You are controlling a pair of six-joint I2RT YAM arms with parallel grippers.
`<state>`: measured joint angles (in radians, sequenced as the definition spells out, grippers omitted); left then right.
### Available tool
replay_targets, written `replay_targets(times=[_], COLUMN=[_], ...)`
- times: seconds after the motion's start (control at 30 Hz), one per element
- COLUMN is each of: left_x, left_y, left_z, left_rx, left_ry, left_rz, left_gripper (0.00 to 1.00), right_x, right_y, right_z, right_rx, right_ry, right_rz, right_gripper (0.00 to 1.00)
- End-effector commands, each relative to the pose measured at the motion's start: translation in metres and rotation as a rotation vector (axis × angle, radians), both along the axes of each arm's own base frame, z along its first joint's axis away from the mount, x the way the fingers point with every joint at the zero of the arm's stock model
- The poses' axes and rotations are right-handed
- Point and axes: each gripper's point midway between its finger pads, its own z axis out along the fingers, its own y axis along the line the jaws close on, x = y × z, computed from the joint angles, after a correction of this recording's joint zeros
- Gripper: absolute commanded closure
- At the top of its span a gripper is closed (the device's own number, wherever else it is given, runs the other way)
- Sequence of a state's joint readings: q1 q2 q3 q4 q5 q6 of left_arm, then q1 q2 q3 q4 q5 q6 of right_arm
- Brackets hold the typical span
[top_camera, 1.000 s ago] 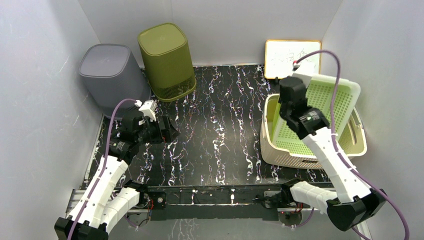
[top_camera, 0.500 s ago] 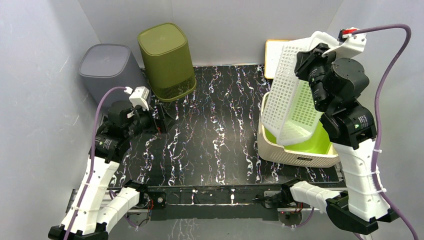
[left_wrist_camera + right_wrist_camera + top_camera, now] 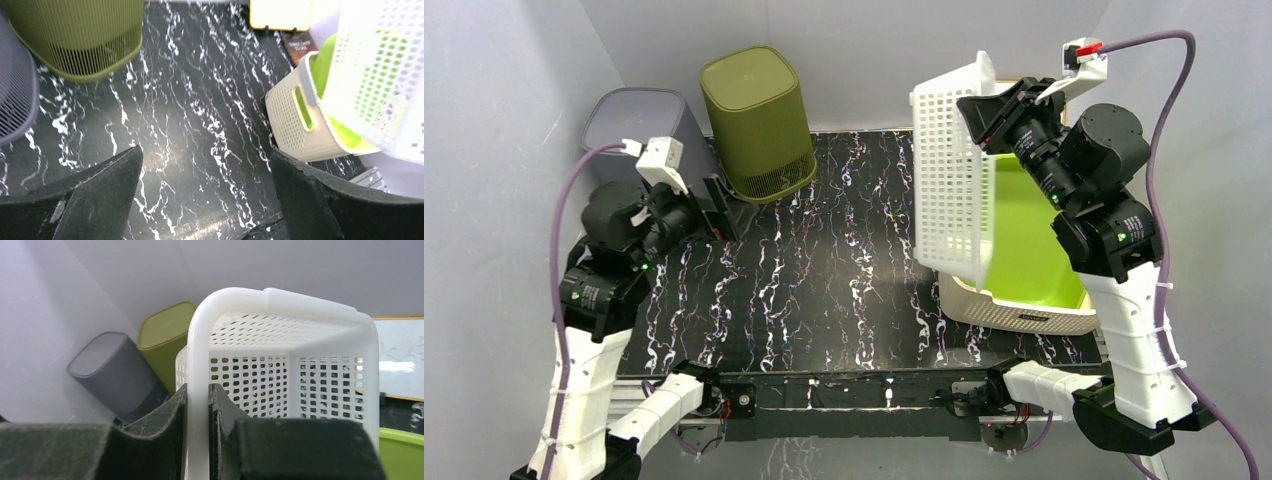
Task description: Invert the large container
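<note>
A large white perforated basket (image 3: 949, 170) hangs in the air on its side, open mouth facing right, above the left rim of a beige basket (image 3: 1014, 315) that holds a lime-green basket (image 3: 1024, 240). My right gripper (image 3: 984, 110) is shut on the white basket's rim; in the right wrist view the rim (image 3: 198, 340) runs between the pads of my right gripper (image 3: 198, 390). My left gripper (image 3: 724, 205) is open and empty, raised over the table's left side, apart from all baskets. In the left wrist view my left gripper (image 3: 205, 160) hovers above the bare marble top, with the white basket (image 3: 380, 75) at the right.
An olive bin (image 3: 757, 120) and a grey bin (image 3: 639, 140) stand upside down at the back left, close to my left gripper. A small whiteboard (image 3: 280, 14) leans at the back right. The black marble tabletop (image 3: 844, 260) lies between the arms. Grey walls enclose the table.
</note>
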<state>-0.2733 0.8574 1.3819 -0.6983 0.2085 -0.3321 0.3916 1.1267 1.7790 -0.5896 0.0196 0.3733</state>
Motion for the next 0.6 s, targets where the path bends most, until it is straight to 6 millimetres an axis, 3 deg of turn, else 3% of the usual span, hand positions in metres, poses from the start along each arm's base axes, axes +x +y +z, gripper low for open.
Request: replay_targets(times=[0.0,0.13,0.27,0.37,0.57], left_x=[-0.005,-0.011,-0.017,-0.020,-0.023], left_y=[0.010,0.014,0.017,0.018,0.017], left_z=[0.044,0.076,0.086,0.092,0.110], left_rx=[0.008,-0.011,-0.032,-0.042,-0.047], left_ry=[-0.091,-0.165,-0.195,-0.210,-0.231], left_rz=[0.039,0.048,0.063,0.068,0.058], left_gripper=[0.02,0.02,0.02,0.02,0.02], right_x=[-0.040,-0.049,-0.057,-0.050,-0.021], right_y=[0.022,0.031,0.041,0.062,0.103], right_z=[0.091,0.115,0.125,0.104,0.038], right_rx=[0.157,0.184,0.216,0.254,0.319], right_ry=[-0.263,-0.320,-0.351,-0.301,-0.166], right_rz=[0.205,0.272,0.351,0.460,0.594], right_gripper=[1.00,1.00,1.00,1.00,1.00])
